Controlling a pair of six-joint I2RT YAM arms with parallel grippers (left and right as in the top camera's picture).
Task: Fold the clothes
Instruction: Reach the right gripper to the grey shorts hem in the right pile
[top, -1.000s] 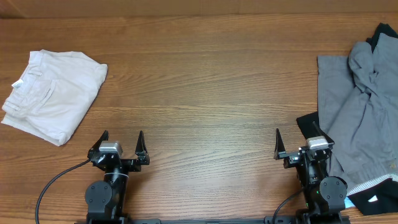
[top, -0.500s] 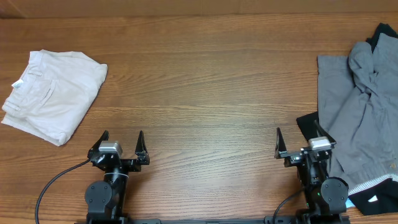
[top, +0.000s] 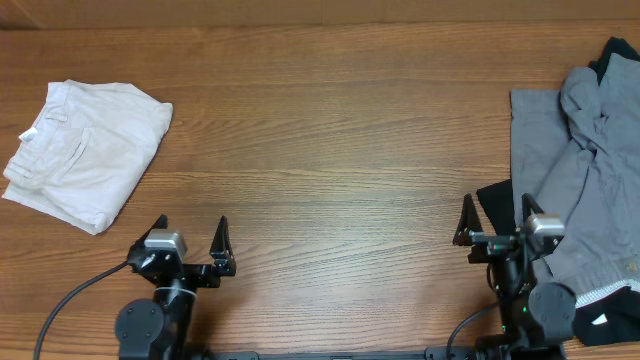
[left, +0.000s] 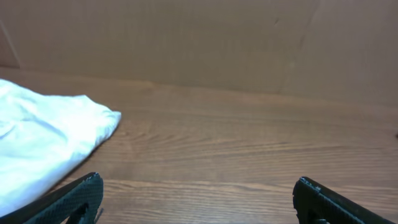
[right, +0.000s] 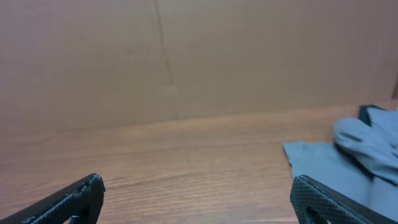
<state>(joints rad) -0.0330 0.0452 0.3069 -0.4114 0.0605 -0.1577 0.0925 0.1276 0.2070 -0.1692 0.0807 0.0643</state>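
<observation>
Near edge of the counter: both arms were parked there, the left arm toward the counter's left end and the right arm toward its right end.

Left end effector stood spread to full width, fingers aimed at the far edge. It gripped nothing, and bare wood lay ahead of it. A black cable ran from its base off the near edge.

Right end effector was likewise spread wide and held nothing. From overhead, a tongue of the black garment showed in its gap, and its right side overlapped the hem of the grey garment. Contact could not be judged. The right wrist view showed only wood in that gap, with the grey cloth ahead and off to the right.

Right end of the counter, near to far:
- More black cloth edged with a pale trim lay at the near corner.
- The grey garment was heaped over it, crumpled and unfolded, running most of the counter's depth.
- Black cloth showed again at the far right corner.

Left end of the counter, past mid-depth: the off-white garment lay folded into a rough rectangle, with a small tag at its left edge. It was well apart from the left end effector.

Far edge of the counter: a brown board wall stood upright.
</observation>
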